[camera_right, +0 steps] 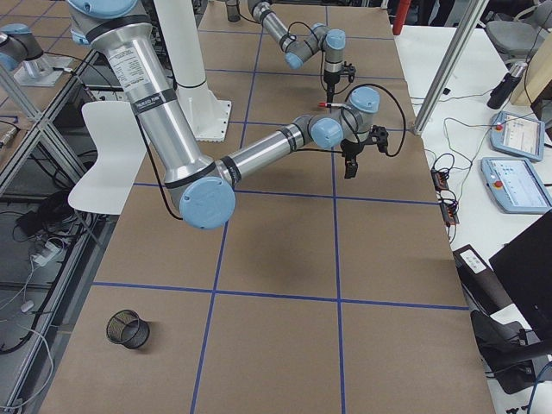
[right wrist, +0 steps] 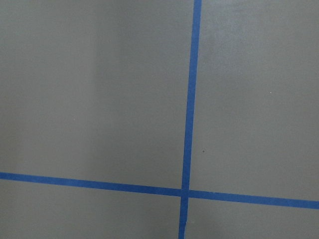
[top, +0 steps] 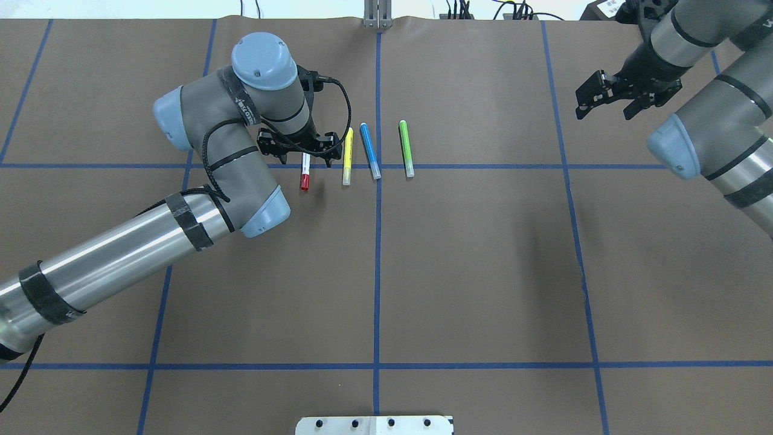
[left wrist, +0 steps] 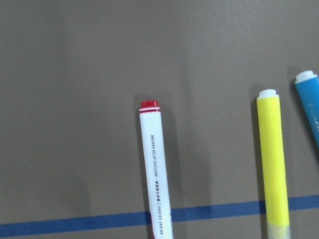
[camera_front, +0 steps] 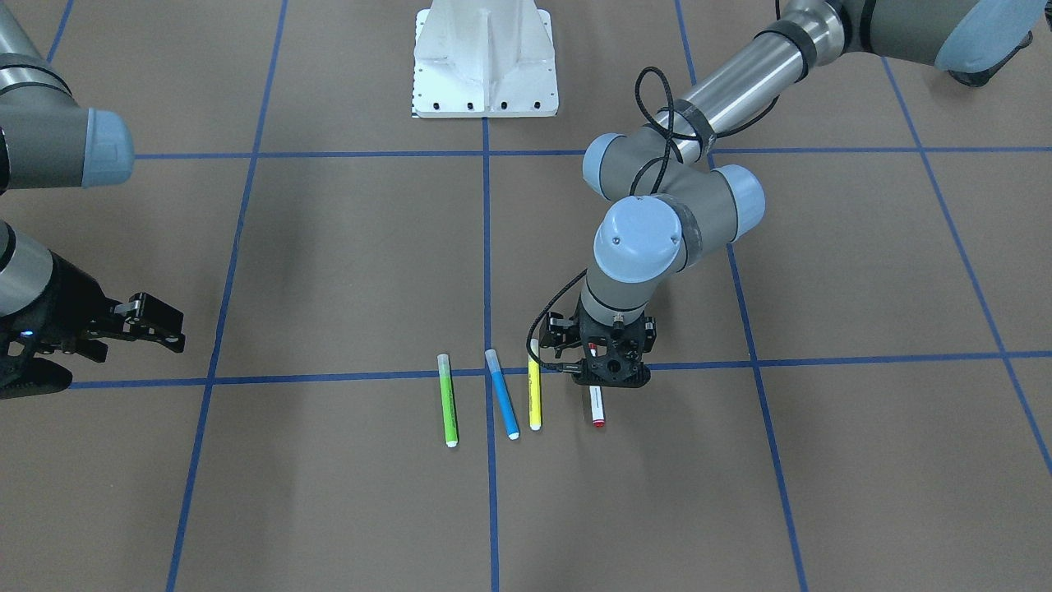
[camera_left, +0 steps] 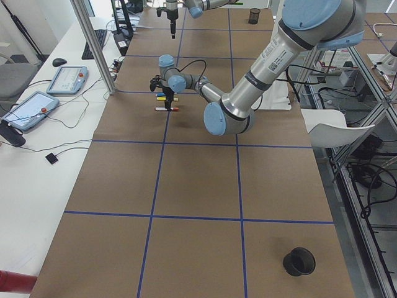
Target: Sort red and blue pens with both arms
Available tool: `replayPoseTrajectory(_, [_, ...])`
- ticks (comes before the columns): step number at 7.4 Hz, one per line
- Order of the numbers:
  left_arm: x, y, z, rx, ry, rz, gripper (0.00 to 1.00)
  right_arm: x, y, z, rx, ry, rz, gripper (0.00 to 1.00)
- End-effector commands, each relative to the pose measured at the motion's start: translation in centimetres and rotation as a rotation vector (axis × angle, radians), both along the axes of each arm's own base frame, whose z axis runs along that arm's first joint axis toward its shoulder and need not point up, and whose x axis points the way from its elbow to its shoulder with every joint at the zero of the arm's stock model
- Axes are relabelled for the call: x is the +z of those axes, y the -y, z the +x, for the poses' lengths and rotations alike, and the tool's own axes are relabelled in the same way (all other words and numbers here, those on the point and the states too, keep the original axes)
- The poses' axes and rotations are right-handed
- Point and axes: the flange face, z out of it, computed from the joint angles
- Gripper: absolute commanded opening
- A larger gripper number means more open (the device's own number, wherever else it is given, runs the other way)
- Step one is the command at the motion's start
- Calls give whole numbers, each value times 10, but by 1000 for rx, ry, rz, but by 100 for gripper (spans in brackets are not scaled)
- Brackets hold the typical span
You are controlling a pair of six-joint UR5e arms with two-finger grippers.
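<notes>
The left gripper (top: 300, 154) hangs directly over the red pen (top: 305, 175). In the overhead view its jaws stand apart, one on either side of the barrel and not clamped on it. The left wrist view agrees: no finger (top: 329, 158) reaches into it, and the pen (left wrist: 155, 184) lies bare on the brown paper.

Only that close view shows the line of small print along the white barrel and the barrel crossing a blue tape line (left wrist: 60, 226). The overhead view shows the red cap pointing toward the robot. The front-facing view shows the opposite, red-tipped end (camera_front: 597, 409), with the rest hidden under the gripper.

Just beside the red pen lies a yellow marker (top: 348, 157). The blue pen (top: 370, 151) comes next, near the tape cross-line, and then a green marker (top: 406, 148). All four lie roughly parallel and apart from each other. The wrist view catches only a corner of the blue pen (left wrist: 310, 99).

The right gripper (top: 604, 107) is well apart from the row, off to the far side of the table, and holds nothing. Its jaws stand apart in the overhead and front-facing views. Its wrist camera shows only brown paper and a tape crossing (right wrist: 185, 192).

The side views alone show a black mesh cup (camera_left: 299, 261) at the table's end.
</notes>
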Motion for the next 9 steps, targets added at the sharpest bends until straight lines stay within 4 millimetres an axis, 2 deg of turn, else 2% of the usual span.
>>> replayPoseTrajectory(1, [3,-1,2,-8,1,-14,72,-3,6,-4,-1,1,0,100])
replayPoseTrajectory(3, [4,-7,9,-9,3,-29,65,-3,7,-5,0,1,0,100])
replayPoseTrajectory(6, [5,-8,9,-10,7,-34,53,-2,6,-5,-1,3,-2,100])
replayPoseTrajectory(7, [5,-8,10,-8,7,-34,45,-2,6,-5,-1,3,-2,100])
replayPoseTrajectory(8, [5,-8,10,-23,6,-49,45,-1,6,-4,0,2,-4,100])
replayPoseTrajectory(9, [6,-8,10,-28,7,-56,36,-3,7,-3,0,7,-1,100])
